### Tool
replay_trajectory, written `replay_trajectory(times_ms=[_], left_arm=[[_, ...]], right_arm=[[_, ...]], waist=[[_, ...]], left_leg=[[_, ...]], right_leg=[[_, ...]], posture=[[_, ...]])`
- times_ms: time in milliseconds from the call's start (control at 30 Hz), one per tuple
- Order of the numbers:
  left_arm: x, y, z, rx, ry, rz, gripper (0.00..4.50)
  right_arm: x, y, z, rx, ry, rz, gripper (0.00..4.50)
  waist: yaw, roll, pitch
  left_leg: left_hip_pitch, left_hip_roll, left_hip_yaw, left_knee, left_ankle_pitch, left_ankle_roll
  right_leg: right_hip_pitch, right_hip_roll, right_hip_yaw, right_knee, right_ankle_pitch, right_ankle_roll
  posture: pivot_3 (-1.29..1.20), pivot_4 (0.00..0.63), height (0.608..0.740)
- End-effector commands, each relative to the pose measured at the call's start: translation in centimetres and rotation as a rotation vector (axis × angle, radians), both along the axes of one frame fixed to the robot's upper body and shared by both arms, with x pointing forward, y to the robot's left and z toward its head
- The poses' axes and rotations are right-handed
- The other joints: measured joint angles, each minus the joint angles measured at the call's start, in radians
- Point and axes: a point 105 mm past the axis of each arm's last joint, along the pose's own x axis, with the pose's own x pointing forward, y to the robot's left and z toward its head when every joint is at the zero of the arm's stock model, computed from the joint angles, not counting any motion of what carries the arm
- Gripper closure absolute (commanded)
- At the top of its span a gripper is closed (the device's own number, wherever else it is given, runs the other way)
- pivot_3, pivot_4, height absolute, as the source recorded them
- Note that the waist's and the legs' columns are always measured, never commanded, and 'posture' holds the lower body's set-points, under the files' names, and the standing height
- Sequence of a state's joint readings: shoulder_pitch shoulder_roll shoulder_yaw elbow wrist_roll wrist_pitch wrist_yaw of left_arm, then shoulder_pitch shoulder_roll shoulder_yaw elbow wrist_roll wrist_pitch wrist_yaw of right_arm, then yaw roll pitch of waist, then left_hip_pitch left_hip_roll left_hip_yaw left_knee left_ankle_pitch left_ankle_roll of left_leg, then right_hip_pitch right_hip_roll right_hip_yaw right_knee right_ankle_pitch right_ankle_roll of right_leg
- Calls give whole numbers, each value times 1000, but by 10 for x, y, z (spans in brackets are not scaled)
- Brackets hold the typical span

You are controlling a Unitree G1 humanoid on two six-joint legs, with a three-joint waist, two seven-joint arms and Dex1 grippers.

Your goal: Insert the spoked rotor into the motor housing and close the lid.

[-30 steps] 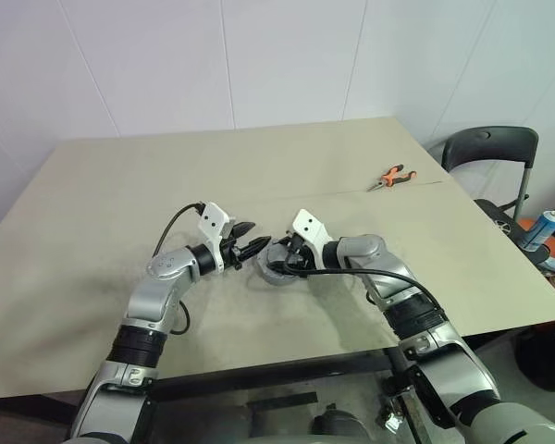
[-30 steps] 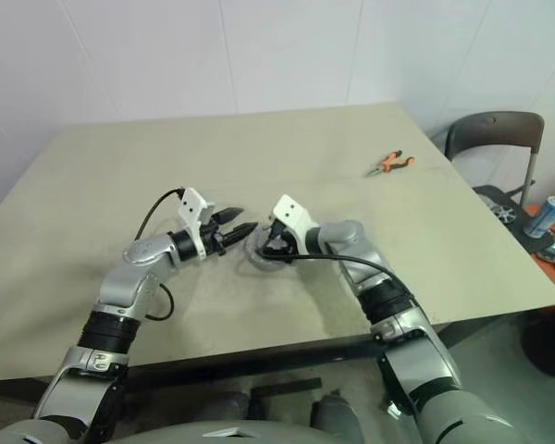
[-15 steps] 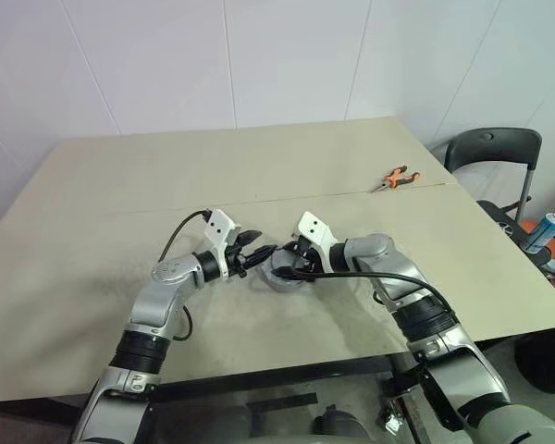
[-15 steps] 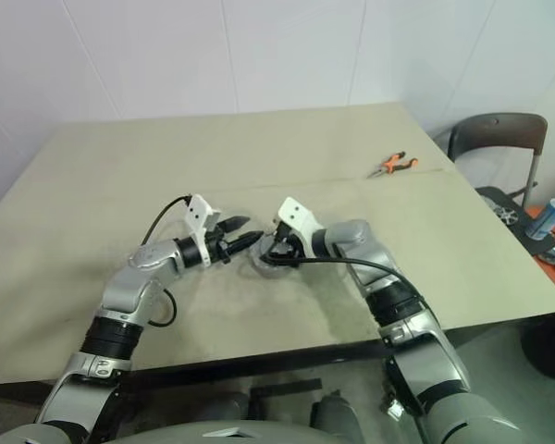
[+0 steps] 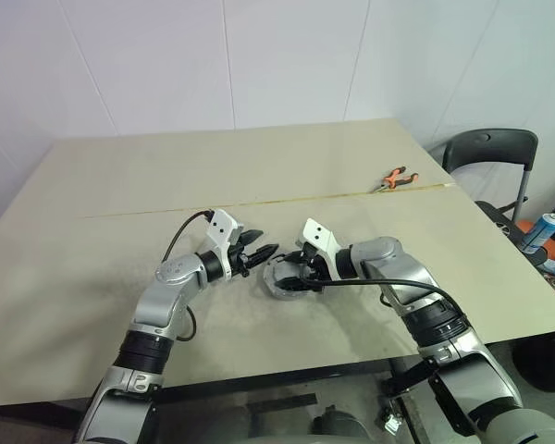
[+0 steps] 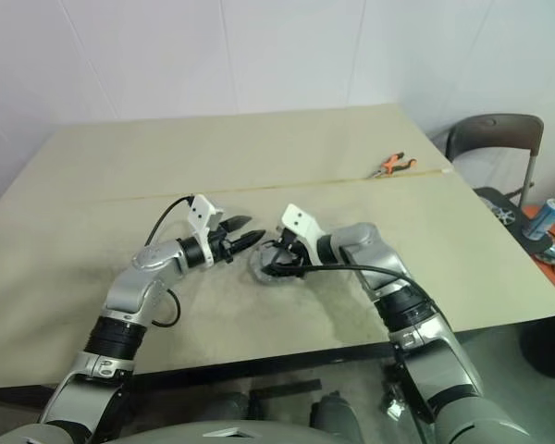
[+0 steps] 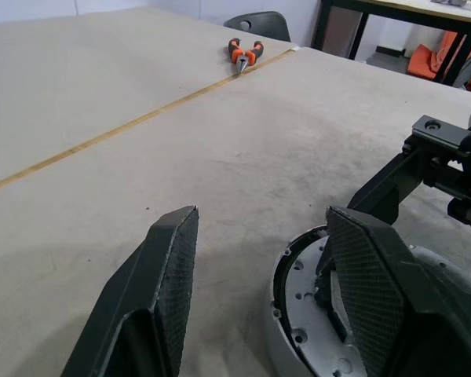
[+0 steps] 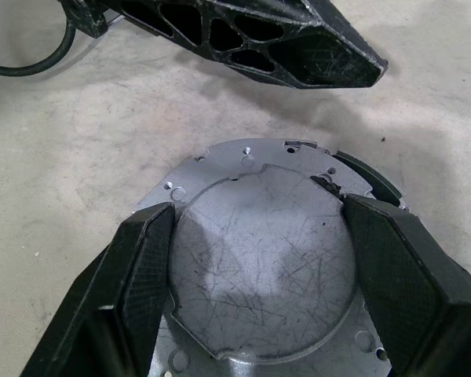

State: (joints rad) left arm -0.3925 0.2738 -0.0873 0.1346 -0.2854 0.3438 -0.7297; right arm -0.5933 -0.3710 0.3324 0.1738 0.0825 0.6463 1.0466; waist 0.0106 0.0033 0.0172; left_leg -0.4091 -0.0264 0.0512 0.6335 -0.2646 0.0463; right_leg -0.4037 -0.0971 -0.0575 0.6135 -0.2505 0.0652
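Note:
The motor housing (image 8: 259,267) is a round grey metal puck with a dark rim, lying on the table (image 5: 120,213) in front of me. The lid's scratched silver face with small holes is turned up, and no windings show. My right gripper (image 8: 257,208) reaches in from the right. It is shut on the lid on top of the housing, with a finger pressed against each side of the raised centre disc. My left gripper (image 5: 263,249) hovers open and empty just left of the housing (image 7: 302,314), one fingertip (image 7: 361,259) above its edge. The spoked rotor is out of view.
Orange-handled pliers (image 5: 395,176) lie at the table's far right, near a yellow seam line (image 5: 259,200) across the top. A black chair (image 5: 492,148) and a blue can (image 5: 548,228) stand beyond the right edge.
The camera has hardly shifted. My right hand has drawn slightly back toward me and turned its wrist, keeping its hold on the lid. The left gripper has stayed put.

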Motion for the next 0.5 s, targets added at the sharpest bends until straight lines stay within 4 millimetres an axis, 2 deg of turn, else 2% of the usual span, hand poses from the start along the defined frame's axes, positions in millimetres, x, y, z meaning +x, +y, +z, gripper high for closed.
replay_trajectory(times_ms=[33,133,300,500], left_arm=[[-1,-1,12,-9,-44,-3,1746],[-2,1,10,-8,-41,1,1746],[-2,1,8,-7,-32,4,1746],[0,3,8,-6,-33,11,1746]], right_arm=[[-8,-3,-43,-86,104,-42,1280],[1,2,-33,-21,82,-85,1280],[-11,13,-2,175,161,-22,1280],[-10,12,3,203,139,-38,1280]], waist=[[-2,-1,-2],[-6,-2,-3],[-1,-2,-3],[0,-2,-3]], left_leg=[[0,0,0,1,0,0],[3,0,0,3,0,-1],[3,1,-1,12,0,-1],[-1,1,0,11,0,0]], right_leg=[[1,0,0,0,0,0],[3,0,0,1,0,0],[4,1,-1,5,0,0],[-2,0,0,6,0,0]], posture=[[0,0,740],[0,0,740],[0,0,740],[0,0,740]])
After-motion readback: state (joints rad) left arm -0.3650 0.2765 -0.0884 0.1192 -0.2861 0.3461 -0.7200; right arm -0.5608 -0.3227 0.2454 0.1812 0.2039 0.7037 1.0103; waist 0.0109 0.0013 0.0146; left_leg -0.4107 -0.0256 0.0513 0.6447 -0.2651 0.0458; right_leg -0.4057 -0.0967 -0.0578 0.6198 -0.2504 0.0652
